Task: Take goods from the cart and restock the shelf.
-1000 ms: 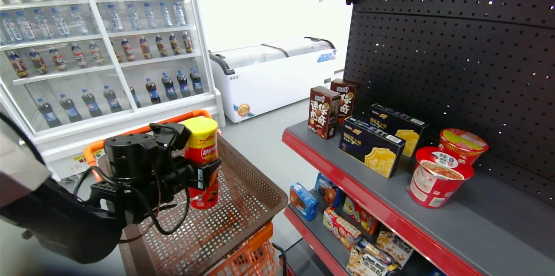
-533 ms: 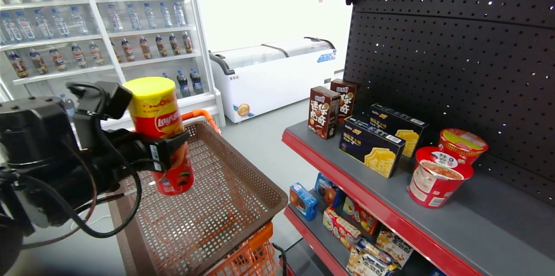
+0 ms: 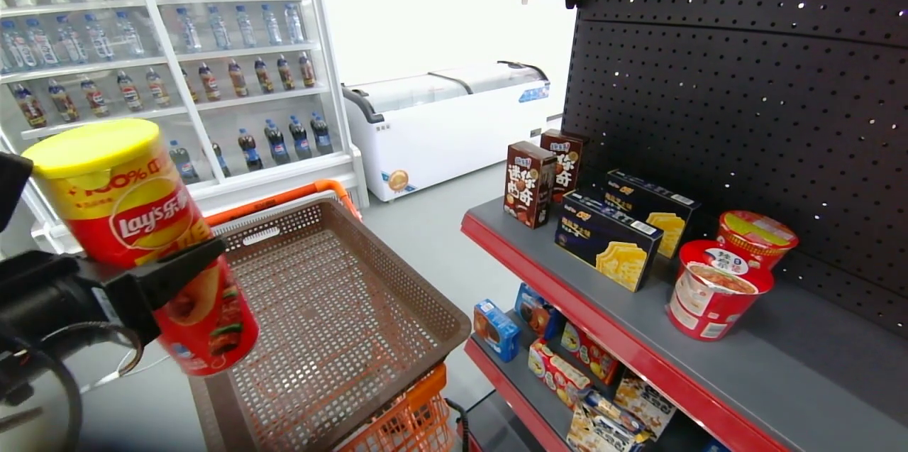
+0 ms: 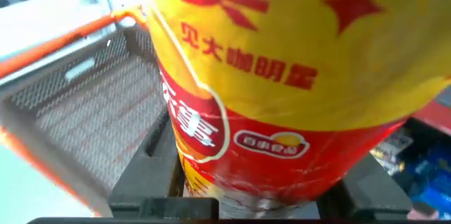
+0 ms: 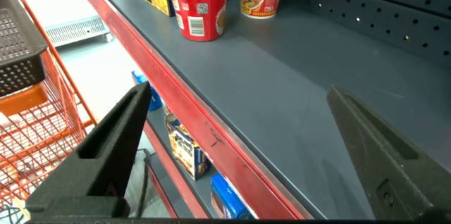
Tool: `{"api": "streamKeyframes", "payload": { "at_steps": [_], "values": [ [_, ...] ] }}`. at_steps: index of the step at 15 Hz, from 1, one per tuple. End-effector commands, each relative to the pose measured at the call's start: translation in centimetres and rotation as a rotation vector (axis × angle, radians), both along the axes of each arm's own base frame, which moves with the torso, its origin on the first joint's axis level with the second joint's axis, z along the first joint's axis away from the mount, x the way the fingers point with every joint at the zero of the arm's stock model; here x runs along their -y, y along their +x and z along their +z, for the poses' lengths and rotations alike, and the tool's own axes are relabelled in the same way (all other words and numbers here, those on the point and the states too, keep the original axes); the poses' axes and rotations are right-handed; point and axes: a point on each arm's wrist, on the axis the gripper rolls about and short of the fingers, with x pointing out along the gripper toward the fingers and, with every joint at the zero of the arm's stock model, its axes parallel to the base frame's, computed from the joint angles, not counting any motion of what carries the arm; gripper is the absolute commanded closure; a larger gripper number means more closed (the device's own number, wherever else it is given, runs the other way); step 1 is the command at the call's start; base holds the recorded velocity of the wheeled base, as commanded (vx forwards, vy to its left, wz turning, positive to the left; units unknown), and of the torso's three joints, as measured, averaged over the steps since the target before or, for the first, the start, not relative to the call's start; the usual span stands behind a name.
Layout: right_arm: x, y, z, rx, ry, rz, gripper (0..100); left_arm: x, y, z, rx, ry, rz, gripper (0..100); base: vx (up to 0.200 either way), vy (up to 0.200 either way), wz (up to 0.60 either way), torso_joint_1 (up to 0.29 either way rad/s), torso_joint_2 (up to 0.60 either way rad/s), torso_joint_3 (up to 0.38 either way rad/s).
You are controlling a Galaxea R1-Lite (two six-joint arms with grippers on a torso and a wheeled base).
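A red and yellow chips can (image 3: pixel 142 239) with a yellow lid stands upright in my left gripper (image 3: pixel 159 271), which is shut around its middle. It hangs at the left, in front of the far left corner of the brown mesh cart basket (image 3: pixel 425 310). The left wrist view has the can (image 4: pixel 282 76) close up, with the basket (image 4: pixel 77 104) below it. My right gripper (image 5: pixel 246 146) is open with nothing between its fingers, low over the front of the grey shelf (image 5: pixel 282 62). The shelf (image 3: pixel 780 367) has a red edge.
On the shelf stand two brown boxes (image 3: pixel 528 182), two dark blue boxes (image 3: pixel 610 239) and two red cup noodles (image 3: pixel 713 289). More packs lie on the lower shelf (image 3: pixel 560 367). A drinks fridge (image 3: pixel 163 69) and a chest freezer (image 3: pixel 447 118) stand behind the cart.
My left gripper has carried the chips can up and to the left, from over the cart basket toward the camera. The shelf goods have not moved.
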Motion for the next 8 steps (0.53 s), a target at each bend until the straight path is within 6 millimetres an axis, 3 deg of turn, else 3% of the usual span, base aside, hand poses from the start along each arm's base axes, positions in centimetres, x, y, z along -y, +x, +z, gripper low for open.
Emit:
{"api": "streamKeyframes", "payload": {
  "at_steps": [1, 3, 8],
  "values": [
    [0.0, 0.0, 0.0, -0.002, 0.0, 0.001, 0, -1.0, -3.8, 1.1, 0.058, -0.011, 0.025, 100, 0.0, 0.0, 0.0, 0.0, 0.0, 0.0],
    [0.0, 0.0, 0.0, 0.0, 0.0, 0.001, 0, -1.5, -5.5, 1.5, 0.028, -0.005, 0.073, 100, 0.0, 0.0, 0.0, 0.0, 0.0, 0.0],
    [0.0, 0.0, 0.0, 0.0, 0.0, 0.001, 0, -2.0, -7.1, 2.0, 0.064, -0.005, 0.154, 100, 0.0, 0.0, 0.0, 0.0, 0.0, 0.0]
  ]
}}
